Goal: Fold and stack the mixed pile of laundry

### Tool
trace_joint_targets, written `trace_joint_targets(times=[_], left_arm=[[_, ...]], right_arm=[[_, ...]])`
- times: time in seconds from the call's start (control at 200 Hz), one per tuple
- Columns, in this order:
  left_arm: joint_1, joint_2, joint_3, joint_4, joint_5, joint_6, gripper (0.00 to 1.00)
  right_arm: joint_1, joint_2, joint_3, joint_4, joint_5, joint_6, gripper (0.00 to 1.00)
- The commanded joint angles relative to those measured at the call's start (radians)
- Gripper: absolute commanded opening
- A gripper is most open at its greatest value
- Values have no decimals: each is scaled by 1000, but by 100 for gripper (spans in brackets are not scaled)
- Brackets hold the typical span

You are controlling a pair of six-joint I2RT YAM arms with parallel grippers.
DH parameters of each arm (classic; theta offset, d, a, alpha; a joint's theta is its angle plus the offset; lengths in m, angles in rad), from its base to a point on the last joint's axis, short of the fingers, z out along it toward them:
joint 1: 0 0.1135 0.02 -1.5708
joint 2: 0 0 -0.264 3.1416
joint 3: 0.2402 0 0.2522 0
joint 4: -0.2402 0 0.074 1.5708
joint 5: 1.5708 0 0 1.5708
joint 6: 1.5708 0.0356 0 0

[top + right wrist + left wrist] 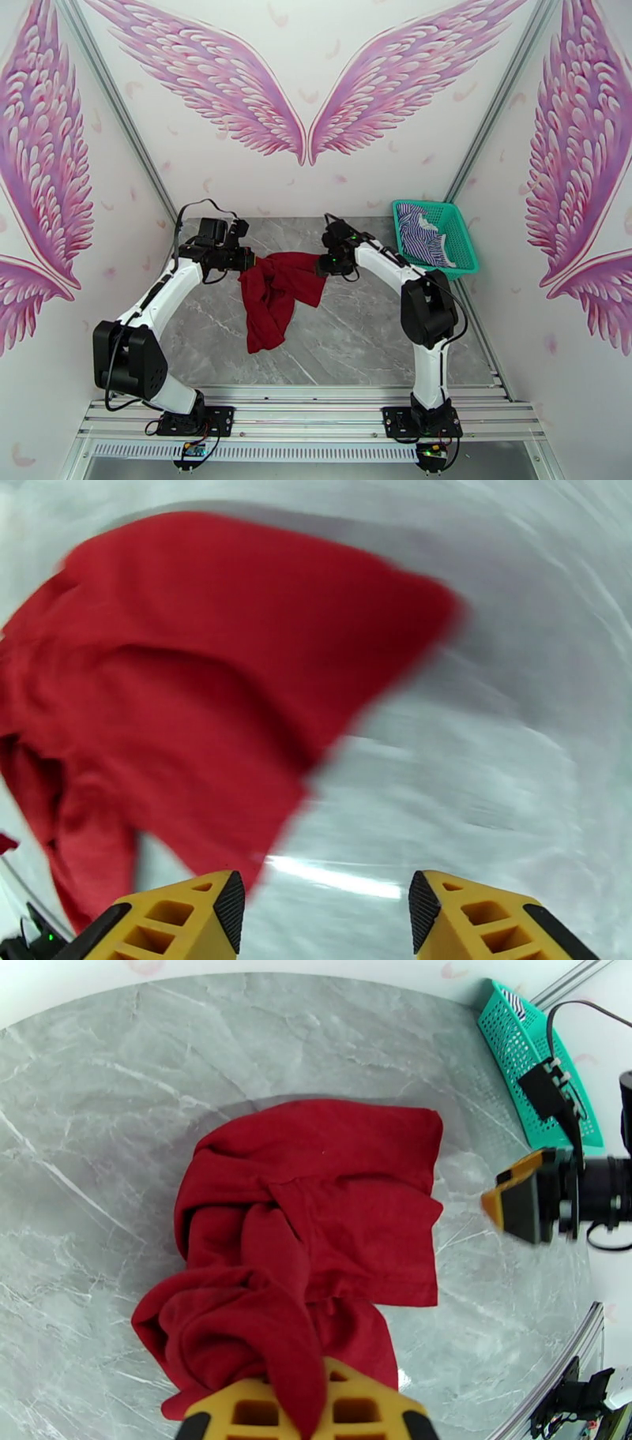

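A: Where is the red T-shirt (pixel 276 304) lying?

B: It is sagging in a bunch over the middle of the tabletop (pixel 355 347), one end being clamped in the jaws of the left gripper (pixel 304 1414).

A: And the right gripper (pixel 324 910)?

B: Its jaws are standing apart, holding nothing. The blurred view suggests it is hovering just beside the shirt's edge. The striped shirt (pixel 419 233) is sitting in the teal basket (pixel 468 246) at the far right.
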Motion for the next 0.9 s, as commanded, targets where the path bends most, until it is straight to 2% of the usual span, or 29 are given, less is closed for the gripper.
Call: trace_joint_targets(times=[0.0, 0.26, 0.62, 0.675, 0.795, 0.895], left_arm=[[-3, -31, -15, 20, 24, -5, 0], [-2, -20, -27, 2, 36, 2, 0], [3, 0, -28, 26, 39, -10, 0], [3, 0, -29, 25, 35, -9, 0], [7, -5, -29, 16, 28, -2, 0], [12, -8, -28, 9, 20, 6, 0]], right_arm=[[81, 37, 68, 80, -22, -30, 62], [178, 231, 269, 117, -99, 41, 62], [196, 440, 422, 136, -36, 143, 56], [197, 461, 445, 119, -26, 144, 51], [180, 457, 469, 59, -2, 123, 24], [156, 383, 419, 46, 4, 97, 12]])
